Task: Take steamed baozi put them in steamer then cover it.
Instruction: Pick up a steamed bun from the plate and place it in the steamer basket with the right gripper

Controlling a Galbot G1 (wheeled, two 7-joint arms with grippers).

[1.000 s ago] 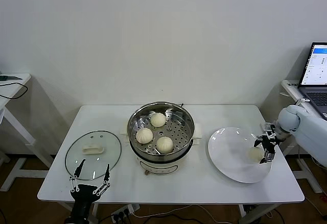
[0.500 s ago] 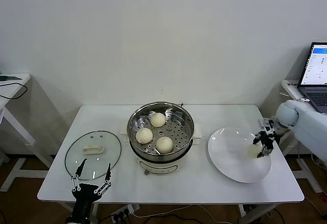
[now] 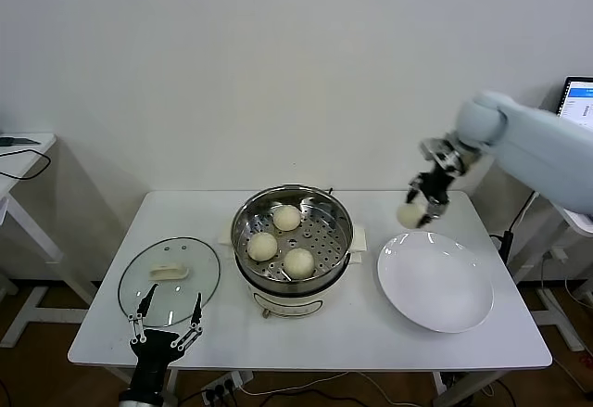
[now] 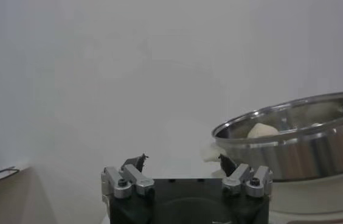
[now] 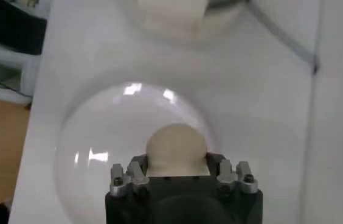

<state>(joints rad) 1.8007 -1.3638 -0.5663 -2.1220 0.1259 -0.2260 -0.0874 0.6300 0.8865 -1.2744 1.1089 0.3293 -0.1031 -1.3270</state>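
Observation:
My right gripper (image 3: 419, 209) is shut on a cream-white baozi (image 3: 409, 214) and holds it in the air above the far left edge of the white plate (image 3: 435, 282), right of the steamer (image 3: 292, 240). The same baozi (image 5: 176, 148) shows between the fingers in the right wrist view, over the plate (image 5: 86, 164). Three baozi (image 3: 286, 218) (image 3: 262, 246) (image 3: 298, 262) lie on the perforated tray in the steel steamer. The glass cover (image 3: 170, 280) lies flat on the table left of the steamer. My left gripper (image 3: 165, 328) is open and empty at the table's front edge, just before the cover.
The white table (image 3: 306, 333) holds everything. A laptop (image 3: 576, 115) stands on a side stand at the far right. Another small table (image 3: 18, 152) is at the far left. In the left wrist view the steamer rim (image 4: 293, 125) is close ahead.
My right gripper has lifted the baozi off the plate and carried it up and left toward the steamer. The plate is now bare. The left arm has stayed in place.

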